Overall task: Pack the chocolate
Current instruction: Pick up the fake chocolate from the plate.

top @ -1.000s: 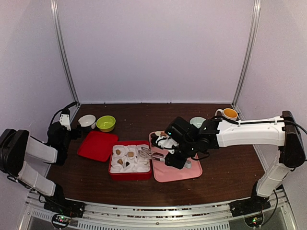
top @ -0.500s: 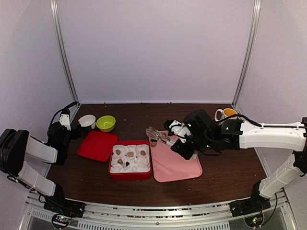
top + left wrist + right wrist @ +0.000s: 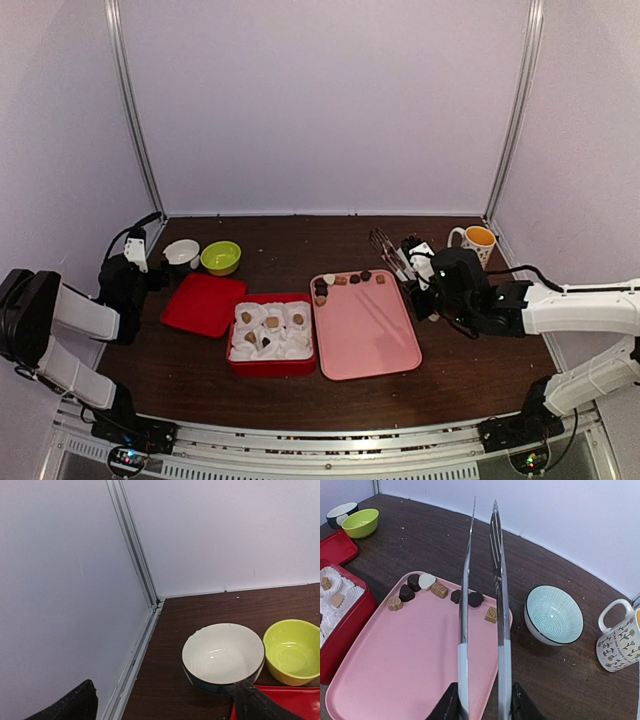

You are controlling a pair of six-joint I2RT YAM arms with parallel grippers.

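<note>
Eight pieces of chocolate (image 3: 439,590) lie in a loose row along the far edge of the pink tray (image 3: 410,670), light brown, dark and one cream-white. The right gripper (image 3: 482,707) pinches the handle end of the tongs (image 3: 480,580), whose blades stand slightly apart with nothing between them. The tongs' long axis points away from the robot, and the row runs across it. In the overhead view the tips hang beyond the tray's far right corner, so the chocolate lies lower, nearer and to the left of them. The right arm is clearly the nearer one. The left gripper (image 3: 164,690) is spread wide, holds nothing, and is well apart at the table's (image 3: 470,370) left side, facing a white bowl (image 3: 223,655) and a green bowl (image 3: 292,650), both empty. The red box (image 3: 272,366), just left of the tray, holds white paper cups (image 3: 285,345). Several carry one piece each, and at least one looks unfilled. A red lid (image 3: 203,303) lies beside it. The patterned bowl (image 3: 553,614) is empty, and the mug's (image 3: 619,640) contents cannot be judged.
</note>
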